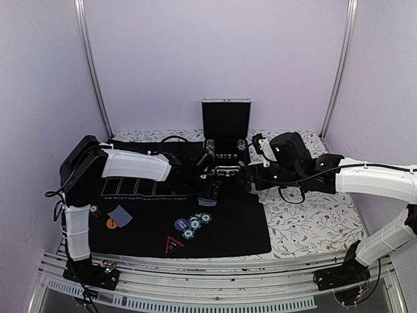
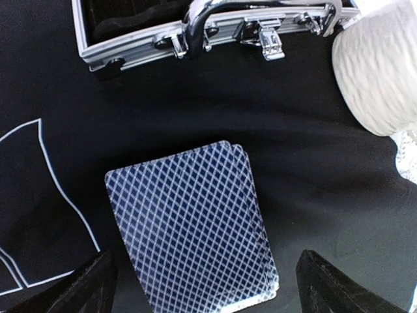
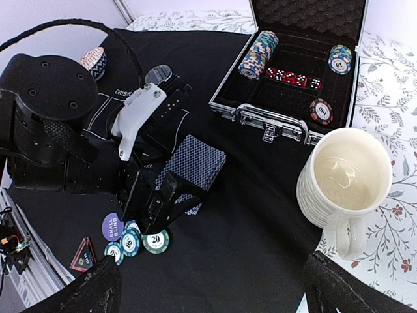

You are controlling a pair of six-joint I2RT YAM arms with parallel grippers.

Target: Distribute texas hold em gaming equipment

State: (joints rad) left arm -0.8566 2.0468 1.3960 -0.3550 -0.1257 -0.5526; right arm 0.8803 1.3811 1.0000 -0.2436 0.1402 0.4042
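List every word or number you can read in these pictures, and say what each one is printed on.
"SMALL BLIND": on the purple button.
"20": on the green-and-white chip next to it.
Too small or blurred to read: the white print on the black mat, the triangular marker, and the red-edged chip lying in the case.
Card backs: a diamond pattern only, no text.

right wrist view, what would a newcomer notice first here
The open metal case at the far side of the black mat, holding chip stacks and red dice, draws the eye first. In front of it lies a blue diamond-backed card deck, with the left gripper poised over it, jaws open. A cream mug stands to the right, at the mat's edge.
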